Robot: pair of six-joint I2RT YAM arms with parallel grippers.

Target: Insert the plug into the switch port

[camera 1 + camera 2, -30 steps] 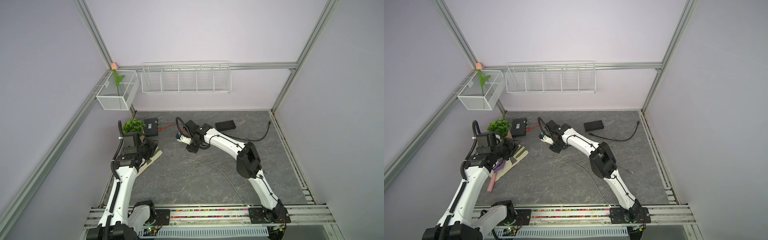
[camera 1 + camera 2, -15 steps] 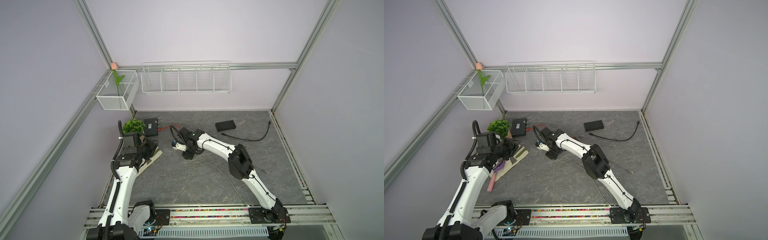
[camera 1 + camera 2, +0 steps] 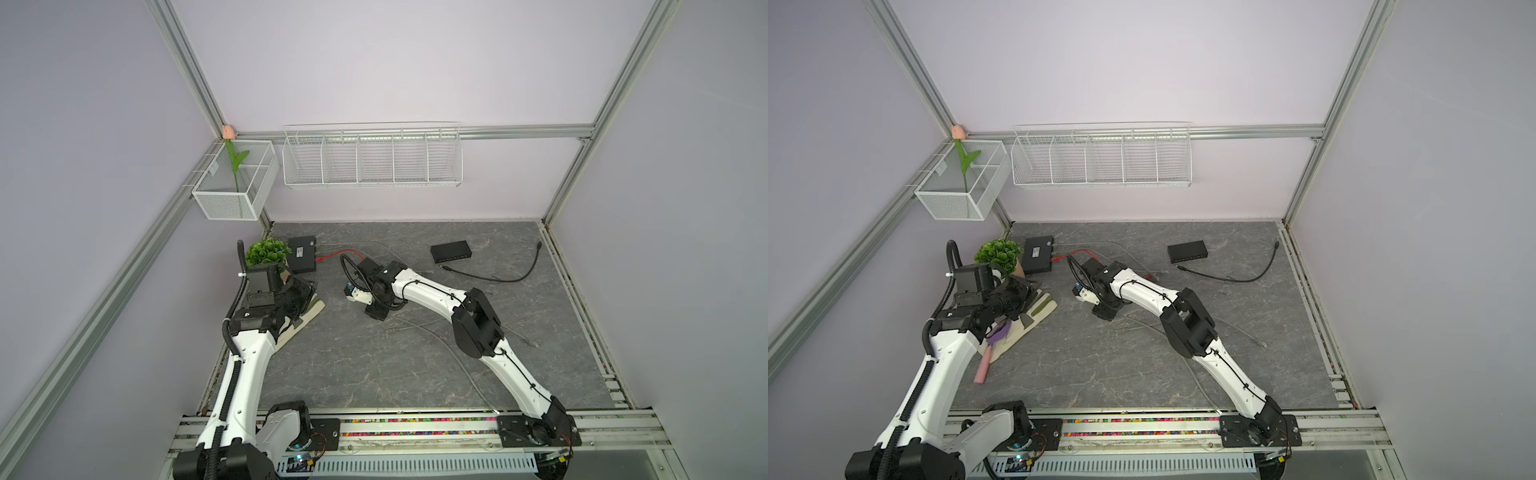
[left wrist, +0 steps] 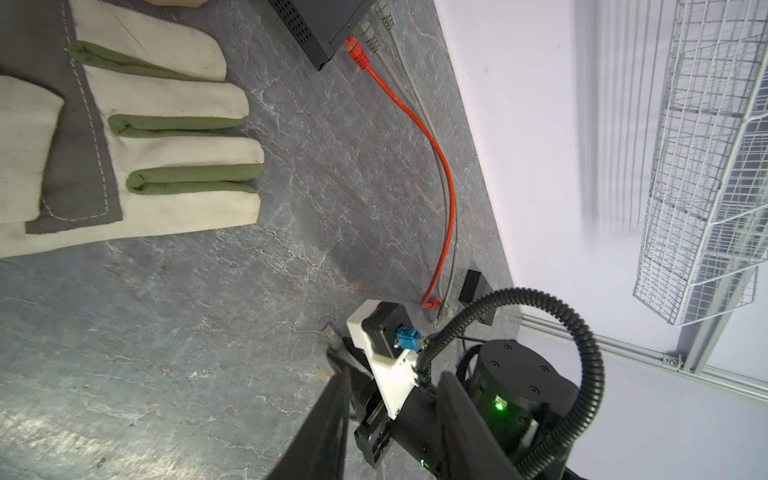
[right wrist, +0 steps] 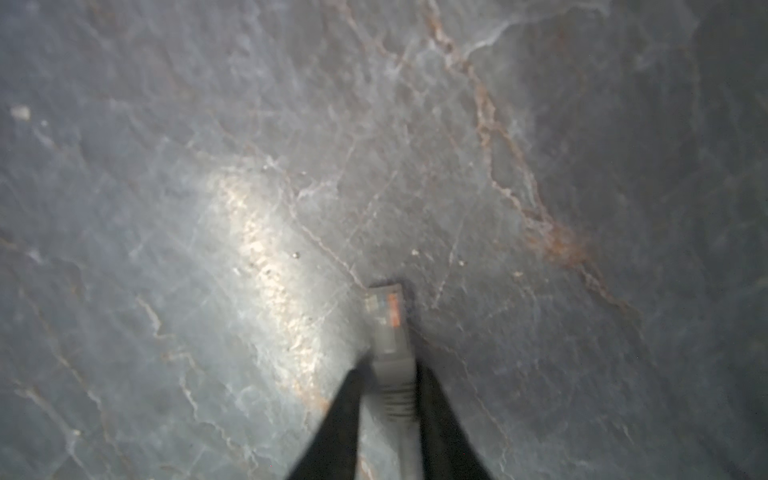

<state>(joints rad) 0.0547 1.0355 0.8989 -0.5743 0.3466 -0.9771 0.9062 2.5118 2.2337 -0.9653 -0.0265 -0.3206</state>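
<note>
Mesh basket: on the wall above the black switch; holds one tulip.
Left gripper: front-left of the switch, fingers apart, empty.
Right gripper: front-right of the switch, now closer to the front; it has clenched on the grey plug.

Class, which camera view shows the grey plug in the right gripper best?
The right wrist view: the plug sits close up between the right gripper's fingers, with its tip visible. In both top views that gripper hides it. In the left wrist view it is partly hidden.
</note>
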